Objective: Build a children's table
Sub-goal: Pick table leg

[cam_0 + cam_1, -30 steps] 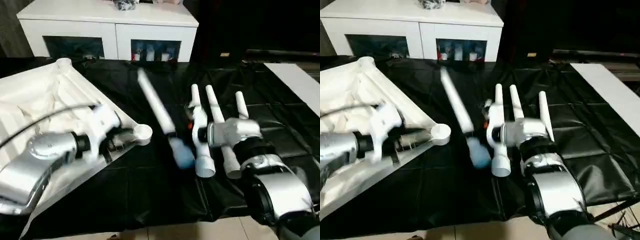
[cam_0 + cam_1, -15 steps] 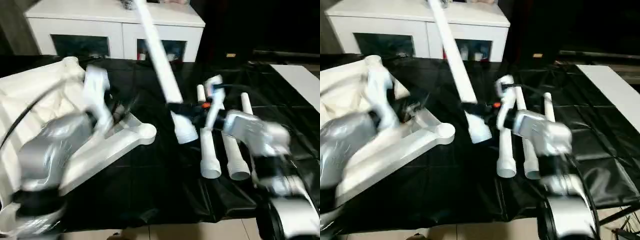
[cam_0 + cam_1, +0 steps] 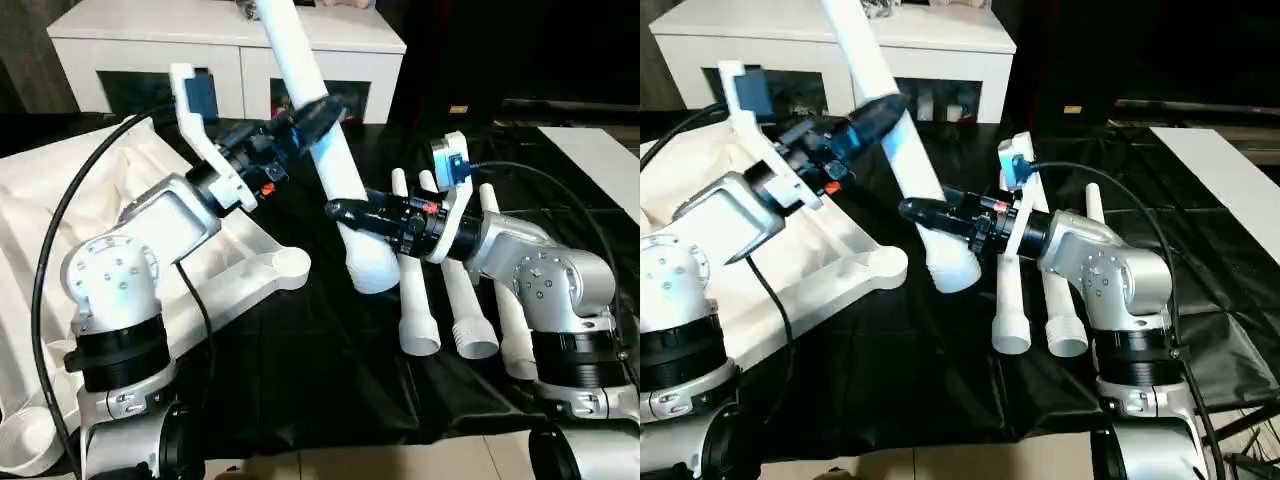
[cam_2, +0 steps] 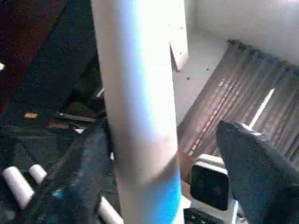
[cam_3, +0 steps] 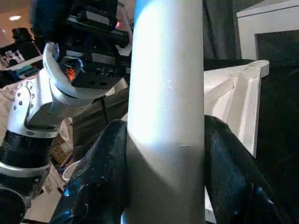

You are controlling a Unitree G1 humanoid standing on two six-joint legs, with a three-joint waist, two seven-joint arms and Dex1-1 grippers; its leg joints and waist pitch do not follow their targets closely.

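Since half a second before, both my arms had steadied and closed in on one table leg, held tilted above the black mat. My left gripper was clamped on its middle; my right gripper pinched it near the flared lower end. Tabletop, underside up: at 9 o'clock. Three loose legs: at 3 o'clock. White cabinet: at 12 o'clock.

tabletop left, 3 legs right

Head stereo pair downward; both wrist cameras close on leg
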